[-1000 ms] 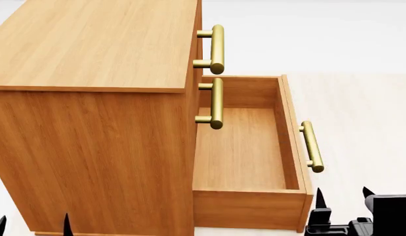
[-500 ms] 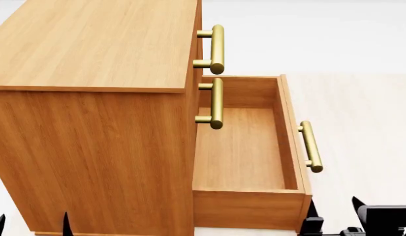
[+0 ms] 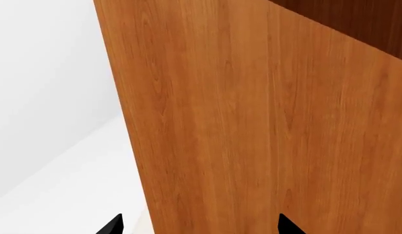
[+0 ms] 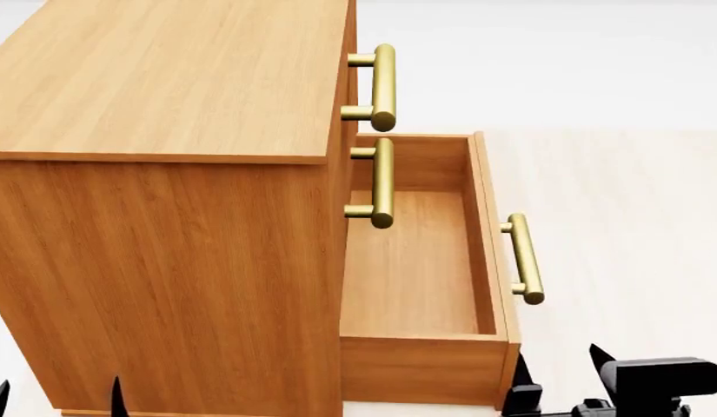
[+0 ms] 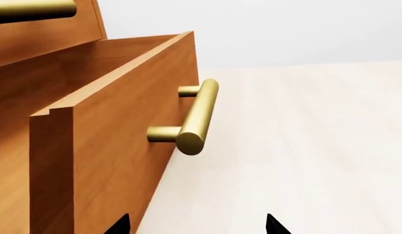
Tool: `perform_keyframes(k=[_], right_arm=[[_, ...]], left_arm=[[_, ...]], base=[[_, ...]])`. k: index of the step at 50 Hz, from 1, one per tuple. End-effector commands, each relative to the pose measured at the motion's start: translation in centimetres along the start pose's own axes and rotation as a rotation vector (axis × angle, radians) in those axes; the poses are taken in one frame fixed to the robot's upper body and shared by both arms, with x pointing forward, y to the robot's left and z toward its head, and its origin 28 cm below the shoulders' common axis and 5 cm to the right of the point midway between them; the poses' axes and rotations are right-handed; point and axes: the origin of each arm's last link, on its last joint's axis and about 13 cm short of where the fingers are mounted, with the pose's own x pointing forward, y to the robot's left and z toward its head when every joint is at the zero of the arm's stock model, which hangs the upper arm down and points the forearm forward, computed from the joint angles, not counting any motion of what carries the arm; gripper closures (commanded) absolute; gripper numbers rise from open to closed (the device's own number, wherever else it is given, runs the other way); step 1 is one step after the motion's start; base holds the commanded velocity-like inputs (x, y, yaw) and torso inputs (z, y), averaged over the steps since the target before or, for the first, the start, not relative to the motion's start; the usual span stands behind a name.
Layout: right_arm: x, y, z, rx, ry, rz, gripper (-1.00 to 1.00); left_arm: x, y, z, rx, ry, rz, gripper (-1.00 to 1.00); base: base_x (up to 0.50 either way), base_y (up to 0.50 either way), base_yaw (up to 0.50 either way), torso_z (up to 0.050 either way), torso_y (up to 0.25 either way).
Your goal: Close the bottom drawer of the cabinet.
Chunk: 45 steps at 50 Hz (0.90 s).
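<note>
The bottom drawer (image 4: 422, 269) stands pulled out to the right of the cabinet (image 4: 161, 217), its tray bare, its handle (image 4: 523, 258) facing open pale floor (image 4: 636, 226) on the right. The right gripper (image 4: 555, 382) sits at the drawer's near front corner, fingers spread, holding nothing; its body is cut off by the frame edge. The left gripper (image 3: 197, 225) shows only two parted fingertips close to the cabinet's side wall, holding nothing.

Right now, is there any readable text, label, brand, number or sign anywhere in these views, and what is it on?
None: no text shows in any view. The cabinet, the bottom drawer and its brass handle are plain, and so is the floor.
</note>
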Motion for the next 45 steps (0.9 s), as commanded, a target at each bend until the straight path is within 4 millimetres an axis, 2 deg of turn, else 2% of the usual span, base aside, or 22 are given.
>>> perform_keyframes(k=[1, 45], right_arm=[[0.7, 1.4, -0.2, -0.009, 0.017, 0.069, -1.00], [1.9, 4.2, -0.6, -0.094, 0.053, 0.099, -1.00]], left_arm=[[-0.5, -0.5, 0.1, -0.046, -0.034, -0.049, -1.00], [-0.5, -0.2, 0.2, -0.048, -0.038, -0.043, -1.00]], base=[[0.00, 0.00, 0.00, 0.000, 0.000], [0.00, 0.00, 0.00, 0.000, 0.000]])
